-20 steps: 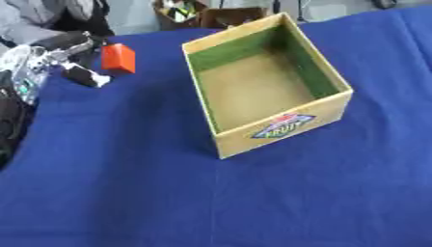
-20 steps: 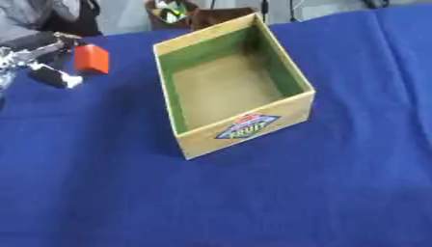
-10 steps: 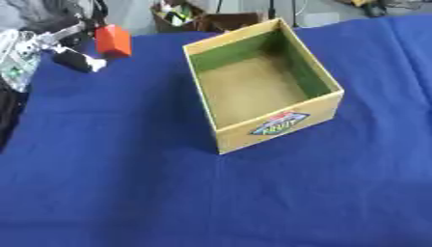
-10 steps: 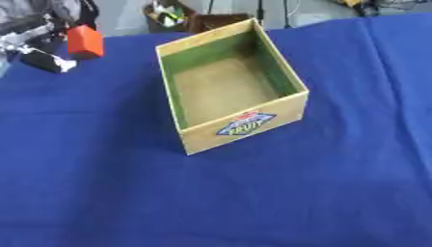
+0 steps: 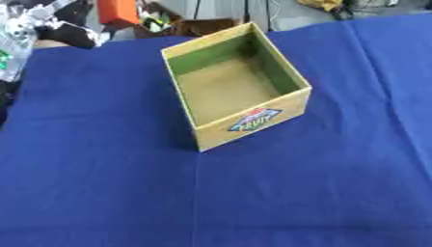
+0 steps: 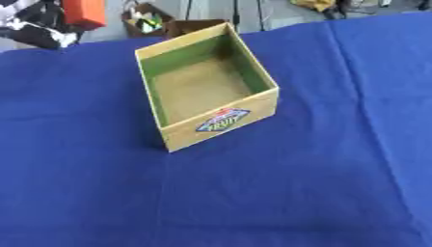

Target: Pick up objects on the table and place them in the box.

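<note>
An open cardboard box (image 5: 253,126) with green inner walls and a fruit label on its front stands mid-table, nothing showing inside it. At the top left my left hand (image 5: 71,33), black with silver parts, is curled on an orange-red block (image 5: 116,10) and holds it in the air over the table's far left edge, left of the box's far corner. The block's top is cut off by the picture's edge. My right hand shows in no view.
A blue cloth (image 5: 278,193) covers the whole table. Past the far edge stand a small brown carton (image 6: 143,19) with colourful things in it and a yellow thing (image 5: 325,4).
The left hand has lifted the orange-red block off the cloth; hand and block now sit higher in the picture, at the far edge. The box has shifted slightly with the camera.
</note>
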